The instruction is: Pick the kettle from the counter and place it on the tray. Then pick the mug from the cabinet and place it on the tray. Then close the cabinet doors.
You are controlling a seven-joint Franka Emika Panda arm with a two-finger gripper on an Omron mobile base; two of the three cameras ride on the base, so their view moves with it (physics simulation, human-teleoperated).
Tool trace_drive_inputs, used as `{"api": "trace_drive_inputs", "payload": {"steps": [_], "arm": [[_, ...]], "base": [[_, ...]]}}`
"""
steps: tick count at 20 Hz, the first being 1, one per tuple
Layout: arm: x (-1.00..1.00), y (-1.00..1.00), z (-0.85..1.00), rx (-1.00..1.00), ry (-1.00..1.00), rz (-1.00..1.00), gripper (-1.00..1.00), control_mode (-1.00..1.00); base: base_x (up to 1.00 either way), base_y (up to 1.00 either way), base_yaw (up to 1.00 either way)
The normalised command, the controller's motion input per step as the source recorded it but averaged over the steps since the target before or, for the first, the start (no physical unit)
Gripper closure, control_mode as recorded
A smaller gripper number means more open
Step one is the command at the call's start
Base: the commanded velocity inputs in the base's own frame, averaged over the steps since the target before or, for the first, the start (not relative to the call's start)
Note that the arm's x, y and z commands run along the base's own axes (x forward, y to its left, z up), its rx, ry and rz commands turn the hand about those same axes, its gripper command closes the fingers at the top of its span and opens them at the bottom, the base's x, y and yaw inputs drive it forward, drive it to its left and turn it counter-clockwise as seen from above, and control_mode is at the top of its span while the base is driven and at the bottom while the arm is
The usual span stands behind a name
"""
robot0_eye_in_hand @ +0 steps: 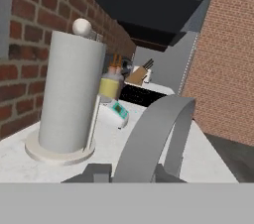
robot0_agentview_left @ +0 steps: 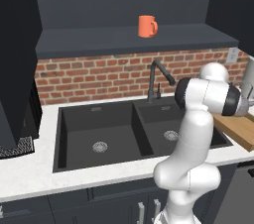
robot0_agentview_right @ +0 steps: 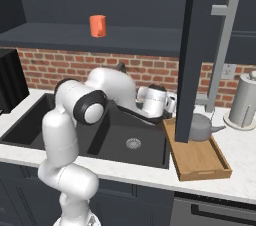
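Note:
The grey kettle [robot0_agentview_right: 202, 129] sits on the wooden tray [robot0_agentview_right: 200, 162], right of the sink, and the open cabinet door [robot0_agentview_right: 192, 55] hides its left half. In the hand view the kettle's arched handle [robot0_eye_in_hand: 154, 134] rises very close in front of the camera. My gripper [robot0_agentview_right: 170, 104] is at the kettle's handle, at the door's edge. Its fingers are hidden, so its state is unclear. The orange mug [robot0_agentview_left: 147, 26] stands on the open cabinet's shelf [robot0_agentview_left: 124, 37], above the faucet. The tray's corner [robot0_agentview_left: 243, 134] lies below my wrist.
A tall pale paper-towel cylinder [robot0_agentview_right: 245, 101] stands on the counter [robot0_agentview_right: 240, 145] right of the tray. The black double sink [robot0_agentview_left: 99, 139] and its faucet [robot0_agentview_left: 156, 77] lie below the arm. A second open cabinet door [robot0_agentview_left: 15, 59] hangs at left. A black coffee machine stands far left.

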Motion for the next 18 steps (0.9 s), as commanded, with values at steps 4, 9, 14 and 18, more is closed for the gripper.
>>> {"api": "trace_drive_inputs", "payload": {"steps": [4, 9, 14, 18], "arm": [[-0.26, 0.13, -0.30, -0.10, 0.02, -0.04, 1.00, -1.00], [-0.02, 0.24, -0.42, -0.03, -0.01, 0.00, 1.00, -1.00], [0.06, 0.23, -0.34, 0.00, -0.08, 0.00, 1.00, -1.00], [0.09, 0.03, -0.19, 0.00, -0.13, 0.00, 1.00, -1.00]], "base": [[0.00, 0.00, 0.00], [0.00, 0.00, 0.00], [0.00, 0.00, 0.00], [0.00, 0.00, 0.00]]}}
